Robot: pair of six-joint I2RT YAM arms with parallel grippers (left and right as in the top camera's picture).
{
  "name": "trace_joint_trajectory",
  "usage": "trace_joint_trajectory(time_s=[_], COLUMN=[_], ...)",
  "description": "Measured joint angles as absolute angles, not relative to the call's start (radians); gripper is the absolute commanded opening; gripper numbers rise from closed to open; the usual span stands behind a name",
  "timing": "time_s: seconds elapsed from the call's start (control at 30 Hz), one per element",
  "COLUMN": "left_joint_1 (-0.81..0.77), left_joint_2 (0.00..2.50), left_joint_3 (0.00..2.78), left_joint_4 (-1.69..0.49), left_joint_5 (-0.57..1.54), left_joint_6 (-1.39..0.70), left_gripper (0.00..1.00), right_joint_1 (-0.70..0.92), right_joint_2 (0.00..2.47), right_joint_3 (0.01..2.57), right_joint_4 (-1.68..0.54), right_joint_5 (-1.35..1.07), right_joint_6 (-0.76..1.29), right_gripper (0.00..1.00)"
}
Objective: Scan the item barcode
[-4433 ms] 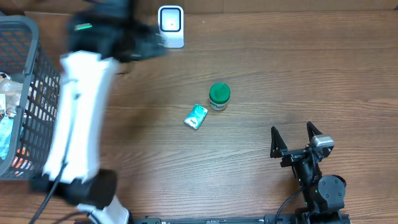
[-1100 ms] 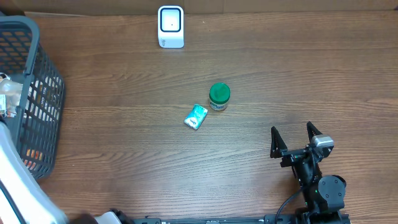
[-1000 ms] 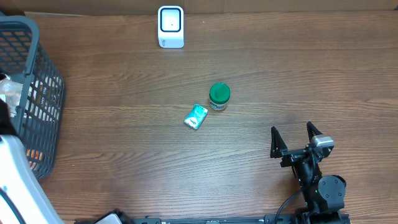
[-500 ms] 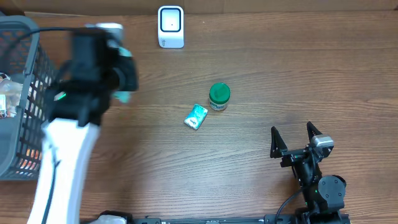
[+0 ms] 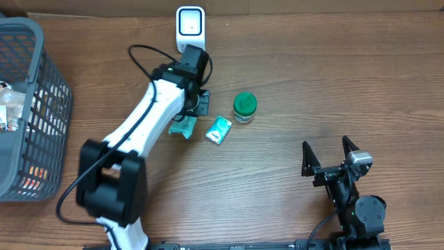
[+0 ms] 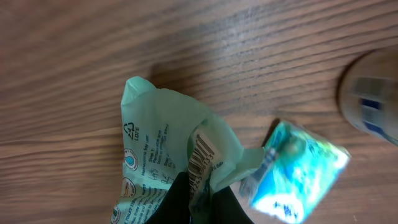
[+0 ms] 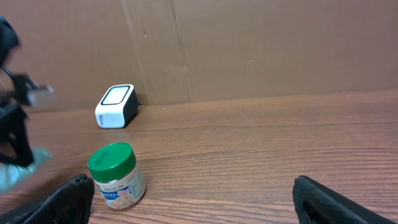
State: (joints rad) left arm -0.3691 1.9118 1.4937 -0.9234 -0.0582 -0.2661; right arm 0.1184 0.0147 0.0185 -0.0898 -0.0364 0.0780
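Note:
My left gripper (image 6: 194, 193) is shut on a crumpled pale green packet (image 6: 158, 146), whose barcode strip (image 6: 200, 155) faces the wrist camera. In the overhead view this gripper (image 5: 187, 118) holds the green packet (image 5: 182, 128) low over the table, just left of a small teal packet (image 5: 219, 130) and in front of the white scanner (image 5: 190, 29). A green-lidded jar (image 5: 244, 107) stands to the right. My right gripper (image 5: 331, 158) rests open near the front right, nothing between its fingers (image 7: 62, 199).
A dark mesh basket (image 5: 31, 76) holding several items stands at the left edge. Cardboard walls the back of the table. The right wrist view shows the scanner (image 7: 116, 106), the jar (image 7: 116, 174) and the left arm (image 7: 12, 124) at far left.
The left arm has swung from the basket toward the table's middle, carrying the green packet, and now hangs beside the teal packet. The right arm has not moved.

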Motion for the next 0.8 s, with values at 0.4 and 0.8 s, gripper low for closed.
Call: trace_joint_trajectory(time_s=[0.4, 0.8], left_joint_1=[-0.374, -0.287], left_joint_2=[1.973, 1.845], left_joint_3=[1.506, 1.924], left_joint_4=[-0.895, -1.225], left_joint_5=[-0.025, -0.012], left_joint_6=[-0.338, -0.332], left_gripper=[0.99, 0.99], right_joint_1=[0.118, 0.118], right_joint_2=[0.015, 0.015], right_joint_3=[0.019, 0.019], right_joint_4=[-0.089, -0.089], right_joint_5=[-0.036, -0.036], right_joint_6=[0.078, 0.078], right_gripper=[1.00, 1.00])
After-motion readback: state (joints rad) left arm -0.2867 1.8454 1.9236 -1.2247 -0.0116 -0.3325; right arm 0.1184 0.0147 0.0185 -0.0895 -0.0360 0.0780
